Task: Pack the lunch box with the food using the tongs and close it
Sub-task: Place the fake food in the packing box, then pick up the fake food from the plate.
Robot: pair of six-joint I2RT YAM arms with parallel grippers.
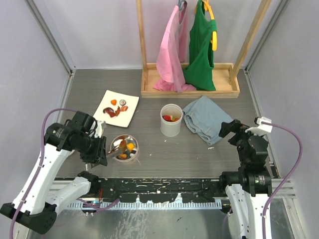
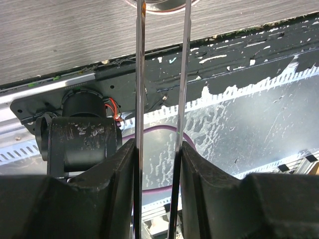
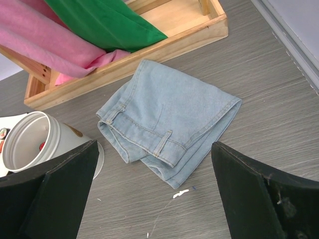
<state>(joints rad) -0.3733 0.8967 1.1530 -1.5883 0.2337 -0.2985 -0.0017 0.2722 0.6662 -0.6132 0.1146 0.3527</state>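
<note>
As you look from above, your left claw [image 1: 99,149] clamps the tongs [image 1: 113,149], their tips over the round metal lunch box [image 1: 136,152] just ahead of it. Food [image 1: 115,107] lies on a square white plate [image 1: 128,117] beyond. Your right claw [image 1: 228,130] sits near folded jeans [image 1: 205,119], with bare grey table [image 1: 164,149] beside it.

Left wrist: black fingers [image 2: 119,169] pinch both slim steel arms, with the table edge past them.

Right wrist: the claw is spread wide, soft denim lies ahead, and a white cup [image 3: 30,139] stands to its left.
</note>
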